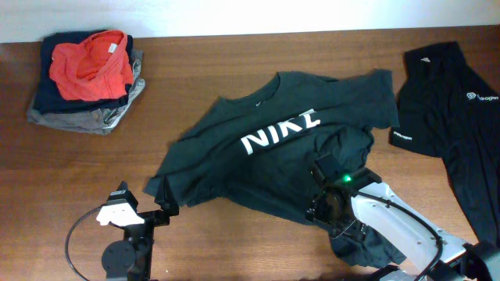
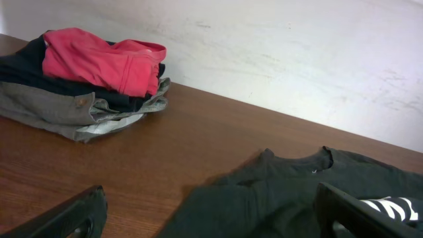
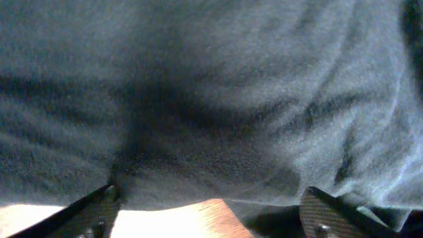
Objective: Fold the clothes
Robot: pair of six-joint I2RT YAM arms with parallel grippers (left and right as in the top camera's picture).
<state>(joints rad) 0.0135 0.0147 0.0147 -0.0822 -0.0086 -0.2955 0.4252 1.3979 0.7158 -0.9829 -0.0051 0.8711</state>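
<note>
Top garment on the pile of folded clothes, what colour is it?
The top garment is red, clearest in the left wrist view.

White lettering (image 1: 280, 131) reading NIKE runs slantwise across the chest of the dark shirt (image 1: 234, 168) in the middle; a tiny white mark sits just below its collar. The left wrist view shows only an edge of that lettering. The black shirt (image 1: 445, 117) at the side bears one white logo (image 1: 404, 135) and a second logo (image 1: 478, 97), both too small to read.
</note>
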